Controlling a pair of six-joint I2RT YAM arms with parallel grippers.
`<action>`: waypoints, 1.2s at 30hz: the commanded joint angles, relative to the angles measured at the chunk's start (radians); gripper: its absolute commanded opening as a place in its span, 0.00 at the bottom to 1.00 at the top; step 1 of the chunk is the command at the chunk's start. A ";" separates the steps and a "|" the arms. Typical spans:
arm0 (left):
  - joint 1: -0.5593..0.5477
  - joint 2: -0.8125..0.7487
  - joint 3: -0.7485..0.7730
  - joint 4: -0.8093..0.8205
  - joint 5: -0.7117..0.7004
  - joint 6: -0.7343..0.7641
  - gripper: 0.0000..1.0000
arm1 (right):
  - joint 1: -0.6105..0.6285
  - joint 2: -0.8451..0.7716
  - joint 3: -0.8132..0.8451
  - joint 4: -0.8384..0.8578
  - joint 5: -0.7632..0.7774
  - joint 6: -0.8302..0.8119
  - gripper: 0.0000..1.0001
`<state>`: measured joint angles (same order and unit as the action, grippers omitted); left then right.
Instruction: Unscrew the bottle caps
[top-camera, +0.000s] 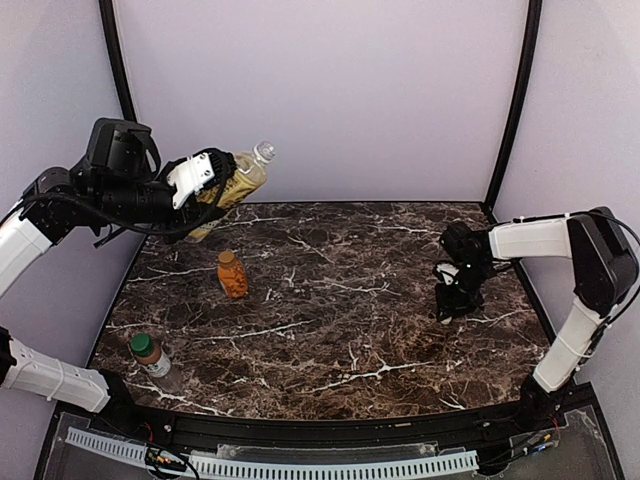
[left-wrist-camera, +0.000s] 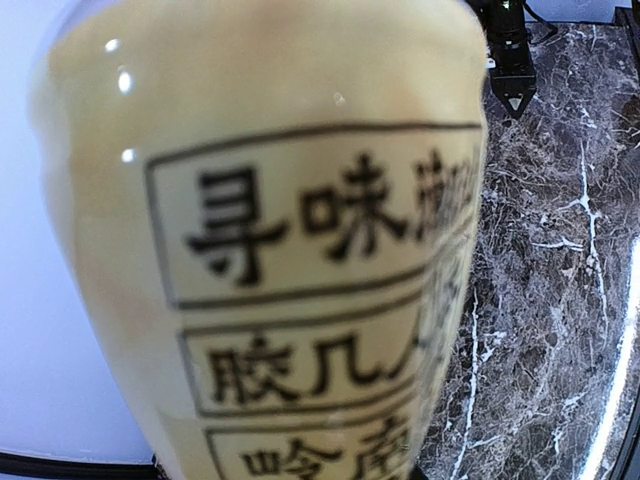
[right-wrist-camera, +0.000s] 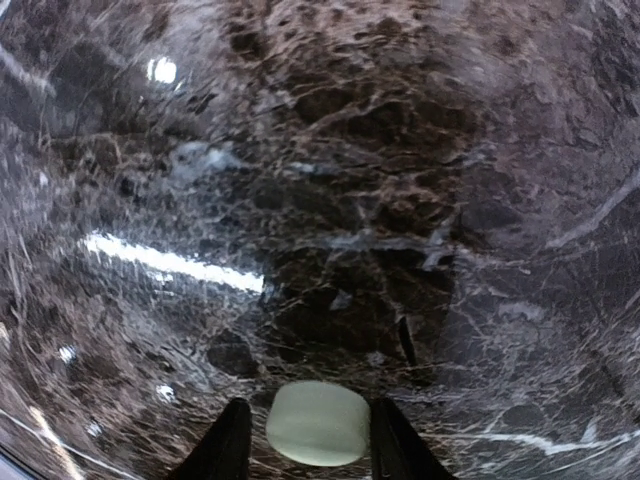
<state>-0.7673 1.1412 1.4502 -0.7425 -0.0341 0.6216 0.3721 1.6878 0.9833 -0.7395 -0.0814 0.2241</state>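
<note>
The worktop (top-camera: 350, 300) looks like dark stone with white veins, smooth and shiny. The tall bottle (top-camera: 238, 182) is clear shiny plastic with a glossy yellow label (left-wrist-camera: 300, 280). The pale cap (right-wrist-camera: 318, 423) looks smooth and dull, and the black fingers (right-wrist-camera: 232, 445) beside it look matt

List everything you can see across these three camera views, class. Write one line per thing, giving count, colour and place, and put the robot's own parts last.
tall bottle: one, yellowish with black print on its label, held tilted in the air above the table's far left corner
orange bottle: one, orange, upright on the table, left of centre
small bottle: one, clear with a green cap, upright near the table's near left corner
loose cap: one, pale whitish-green, between the right tool's fingertips
table: one, dark brown marble with white veins
walls: pale lilac, around the table
left tool: one, black and white, shut on the tall bottle
right tool: one, black, pointing down at the table's right side, grip unclear
</note>
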 joint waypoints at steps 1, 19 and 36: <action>0.007 -0.025 -0.010 -0.023 0.031 -0.029 0.28 | -0.003 0.033 0.006 -0.016 0.002 0.028 0.50; 0.006 0.007 0.068 -0.105 0.374 -0.073 0.27 | 0.555 -0.360 0.456 0.564 -0.208 -0.261 0.97; 0.006 0.038 0.099 -0.108 0.408 -0.066 0.26 | 0.692 -0.103 0.608 1.041 -0.431 -0.172 0.71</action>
<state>-0.7654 1.1786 1.5383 -0.8295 0.3561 0.5610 1.0588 1.5867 1.5478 0.2108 -0.4606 0.0162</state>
